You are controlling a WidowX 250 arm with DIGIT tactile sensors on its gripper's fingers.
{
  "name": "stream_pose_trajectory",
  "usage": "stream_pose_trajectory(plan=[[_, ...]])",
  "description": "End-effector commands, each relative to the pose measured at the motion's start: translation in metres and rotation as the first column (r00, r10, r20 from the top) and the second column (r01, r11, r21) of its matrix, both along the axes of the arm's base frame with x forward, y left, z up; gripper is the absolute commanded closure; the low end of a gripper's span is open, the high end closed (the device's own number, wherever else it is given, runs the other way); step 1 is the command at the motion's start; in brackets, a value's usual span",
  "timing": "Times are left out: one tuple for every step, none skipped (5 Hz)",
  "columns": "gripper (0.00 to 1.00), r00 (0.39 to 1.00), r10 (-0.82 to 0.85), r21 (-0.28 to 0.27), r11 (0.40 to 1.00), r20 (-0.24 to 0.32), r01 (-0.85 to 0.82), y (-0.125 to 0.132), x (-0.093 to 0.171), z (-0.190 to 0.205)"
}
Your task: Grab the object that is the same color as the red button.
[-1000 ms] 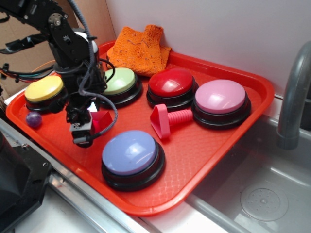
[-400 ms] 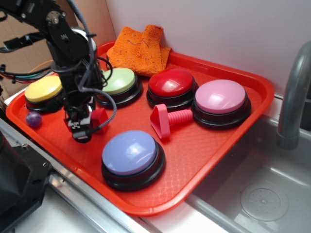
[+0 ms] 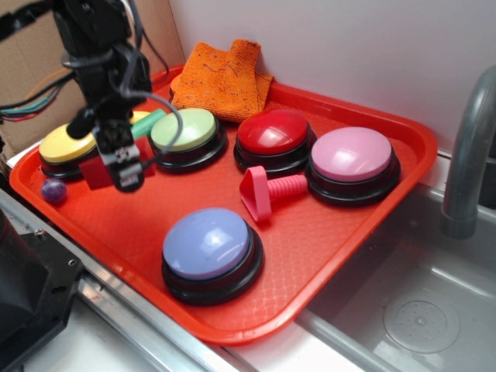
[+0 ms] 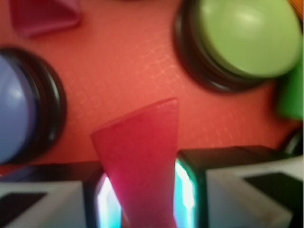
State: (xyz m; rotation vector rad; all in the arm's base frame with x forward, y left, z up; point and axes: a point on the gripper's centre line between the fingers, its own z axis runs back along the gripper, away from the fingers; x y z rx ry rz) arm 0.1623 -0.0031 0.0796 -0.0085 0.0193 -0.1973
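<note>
Above the tray's left side, the gripper holds the red wedge pinched between its jaws, clear of the surface. I'd hold that squeeze steady and avoid bumping the green button nearby.

We see the tray bearing five buttons, a cloth at its back corner and a sink to its right. A ridged peg lies between the pink and blue buttons. The claw hangs above the tray's left side, wedge block between its fingers.
</note>
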Motion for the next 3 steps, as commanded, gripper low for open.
stream_pose_trajectory(plan=[[1.0, 0.941, 0.32, -0.05, 0.947, 0.111, -0.316, -0.0079, 0.021, 0.0734], [1.0, 0.918, 0.367, -0.048, 0.93, 0.149, -0.364, -0.003, 0.0251, 0.0795], [1.0, 0.919, 0.368, -0.006, 0.929, 0.14, -0.37, -0.0024, 0.026, 0.0754]])
